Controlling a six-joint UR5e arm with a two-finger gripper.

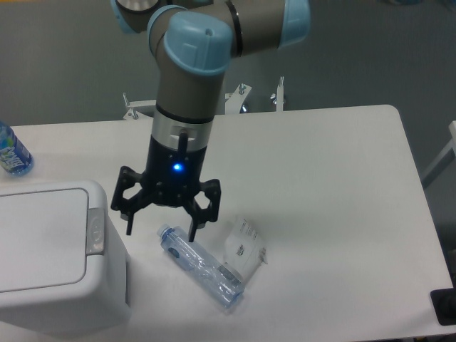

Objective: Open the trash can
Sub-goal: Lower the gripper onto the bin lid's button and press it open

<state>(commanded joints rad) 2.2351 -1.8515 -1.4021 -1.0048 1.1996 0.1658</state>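
At lower left of the frame sits the trash can (pixel 53 260), lid shut. The hand (pixel 161 229) hovers beside it, fingers spread, empty. Rigid plastic; pressing the grey button strip (pixel 95 232) likely releases it.

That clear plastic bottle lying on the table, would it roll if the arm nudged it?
Probably: the clear plastic bottle lies on its side on the white table. It looks crumpled and empty, so likely light and squashy. The open gripper hangs well above it.
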